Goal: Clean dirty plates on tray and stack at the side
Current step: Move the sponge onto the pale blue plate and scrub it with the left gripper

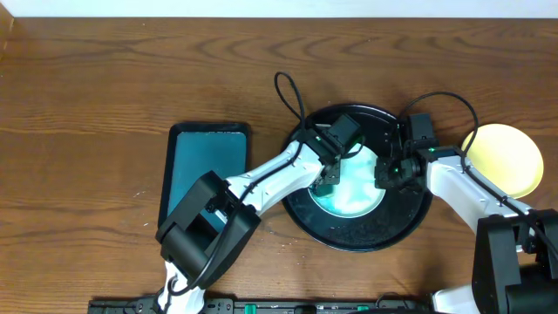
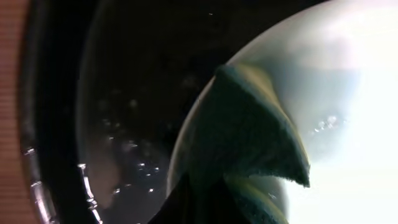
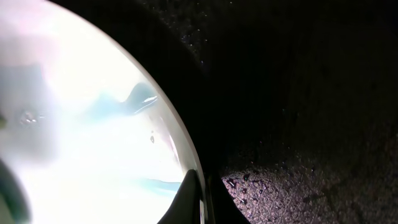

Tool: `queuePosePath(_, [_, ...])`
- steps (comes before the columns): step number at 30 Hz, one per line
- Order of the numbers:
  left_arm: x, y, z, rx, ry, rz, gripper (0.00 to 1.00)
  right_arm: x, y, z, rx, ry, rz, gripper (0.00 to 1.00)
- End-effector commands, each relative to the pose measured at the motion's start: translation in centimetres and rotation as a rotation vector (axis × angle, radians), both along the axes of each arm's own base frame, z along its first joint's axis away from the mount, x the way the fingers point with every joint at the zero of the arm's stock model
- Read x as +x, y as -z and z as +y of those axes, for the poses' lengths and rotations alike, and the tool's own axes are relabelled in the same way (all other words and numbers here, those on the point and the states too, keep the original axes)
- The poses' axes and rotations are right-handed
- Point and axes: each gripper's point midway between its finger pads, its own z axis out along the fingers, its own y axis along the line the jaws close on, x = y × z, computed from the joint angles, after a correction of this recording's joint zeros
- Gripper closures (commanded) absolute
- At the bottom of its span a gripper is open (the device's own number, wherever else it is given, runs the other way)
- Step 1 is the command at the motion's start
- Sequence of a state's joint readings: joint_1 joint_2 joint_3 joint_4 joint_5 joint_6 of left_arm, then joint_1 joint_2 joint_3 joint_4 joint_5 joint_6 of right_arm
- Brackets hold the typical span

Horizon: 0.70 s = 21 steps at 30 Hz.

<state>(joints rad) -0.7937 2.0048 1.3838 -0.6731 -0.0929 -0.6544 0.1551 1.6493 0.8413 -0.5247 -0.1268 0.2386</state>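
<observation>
So the mint plate [image 1: 357, 192] sits roughly mid-tray in the black tray [image 1: 349, 237], with a ring of bare black floor all round it. Both arms crowd in over it, so there's not much room there. The left gripper [image 1: 330, 179] reaches in from the left, jaws closed on a dark green pad [image 2: 249, 130] that lies on the plate's left part. The right gripper [image 1: 385, 171] is at the plate's right edge, jaws narrow and apparently pinching the rim; the wrist view shows the rim running straight into a fingertip [image 3: 188, 196].

There are blue smears [image 3: 118, 102] on the plate, and water drops [image 2: 137, 168] on the tray floor by its raised rim. The yellow plate [image 1: 507, 160] lies on the counter [image 1: 105, 87] just right of the tray, not touching it. The teal tray [image 1: 205, 166] is off to the left, its near end under the left arm. The far and far-left counter is open wood.
</observation>
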Motion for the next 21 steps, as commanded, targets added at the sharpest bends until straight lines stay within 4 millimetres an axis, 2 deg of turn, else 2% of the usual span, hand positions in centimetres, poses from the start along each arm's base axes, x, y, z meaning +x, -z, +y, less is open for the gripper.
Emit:
queuePosePath(1, [1.9, 1.7, 5.7, 0.263, -0.058, -0.097, 0.92, -1.7, 1.6, -0.6, -0.046, 0.011, 0.059, 0.99])
queuePosePath(3, [1.6, 2.1, 4.2, 0.186, -0.048, -0.069, 0.92, -1.7, 1.6, -0.6, -0.046, 0.011, 0.059, 0.99])
queuePosePath(5, [0.9, 2.5, 1.6, 0.054, -0.027, -0.01, 0.92, -1.7, 1.6, -0.6, -0.046, 0.011, 0.059, 0.99])
queuePosePath(9, [-1.3, 1.9, -5.4, -0.292, 0.047, 0.14, 0.92, -1.8, 1.6, -0.6, -0.047, 0.011, 0.064, 0.99])
queuePosePath(11, [-2.1, 1.1, -7.9, -0.406, 0.057, 0.183, 0.92, -2.0, 1.6, -0.7, -0.049, 0.01, 0.071, 0.99])
queuePosePath(14, [-2.9, 0.3, -10.1, -0.48, 0.095, 0.192, 0.92, -2.0, 1.6, -0.7, -0.05, 0.004, 0.073, 0.99])
queuePosePath(17, [-3.6, 0.3, -10.9, -0.484, 0.121, 0.187, 0.92, -2.1, 1.6, -0.7, -0.05, 0.004, 0.074, 0.99])
queuePosePath(21, [-4.3, 1.4, -11.4, -0.47, 0.136, 0.199, 0.92, -2.2, 1.7, -0.7, -0.052, 0.004, 0.081, 0.99])
